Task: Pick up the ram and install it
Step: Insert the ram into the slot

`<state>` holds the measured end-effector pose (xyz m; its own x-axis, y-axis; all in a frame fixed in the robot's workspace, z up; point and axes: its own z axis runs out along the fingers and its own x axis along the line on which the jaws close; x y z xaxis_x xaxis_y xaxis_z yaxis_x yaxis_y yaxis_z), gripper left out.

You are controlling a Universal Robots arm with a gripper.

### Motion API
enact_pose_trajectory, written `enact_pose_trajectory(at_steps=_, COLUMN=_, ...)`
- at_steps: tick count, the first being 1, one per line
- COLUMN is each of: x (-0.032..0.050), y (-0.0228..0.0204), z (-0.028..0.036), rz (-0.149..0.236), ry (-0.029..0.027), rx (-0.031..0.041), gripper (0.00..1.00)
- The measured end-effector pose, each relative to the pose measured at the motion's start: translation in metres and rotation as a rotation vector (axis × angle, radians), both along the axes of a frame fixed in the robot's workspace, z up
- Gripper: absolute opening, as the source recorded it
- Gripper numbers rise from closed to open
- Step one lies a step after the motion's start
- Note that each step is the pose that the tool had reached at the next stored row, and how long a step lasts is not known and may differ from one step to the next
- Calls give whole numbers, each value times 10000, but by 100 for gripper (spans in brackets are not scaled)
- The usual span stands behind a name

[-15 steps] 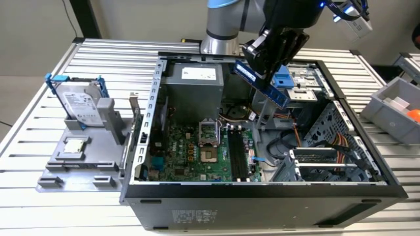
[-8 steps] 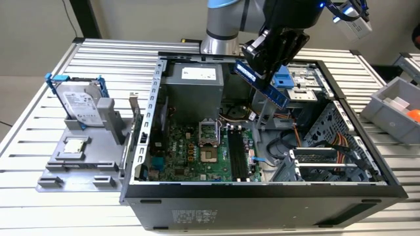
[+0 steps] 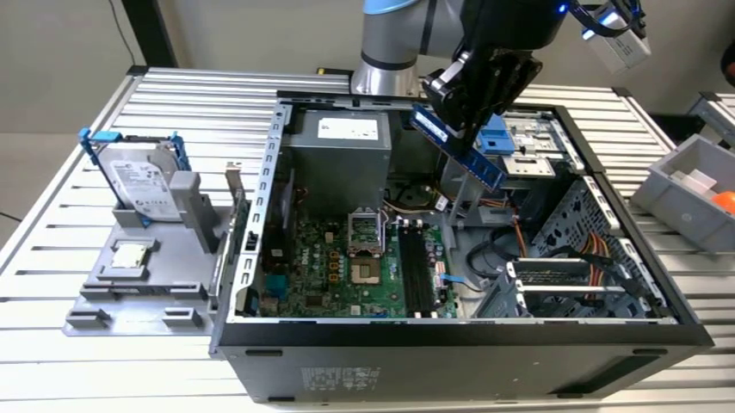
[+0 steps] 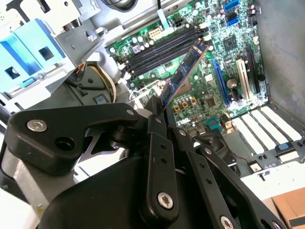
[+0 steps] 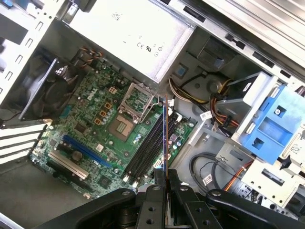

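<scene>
The ram is a long thin blue board held tilted above the open computer case, over its back right part in the exterior view. My gripper is shut on the ram's upper part. In the second wrist view the ram juts out from the black fingers toward the green motherboard. In the first wrist view the ram appears edge-on, hanging above the dark memory slots. The memory slots lie right of the processor socket.
A grey stand at the exterior view's left holds a silver hard drive in a blue frame and a small square chip. A grey bin sits at the right. Cables and a blue drive bracket crowd the case's right side.
</scene>
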<state>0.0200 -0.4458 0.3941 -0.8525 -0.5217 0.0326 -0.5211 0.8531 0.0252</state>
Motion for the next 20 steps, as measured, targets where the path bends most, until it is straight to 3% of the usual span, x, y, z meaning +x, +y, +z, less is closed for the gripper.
enact_pose_trajectory(at_steps=20, x=0, y=0, z=-4, rz=-430, ry=0, rx=0, gripper=0)
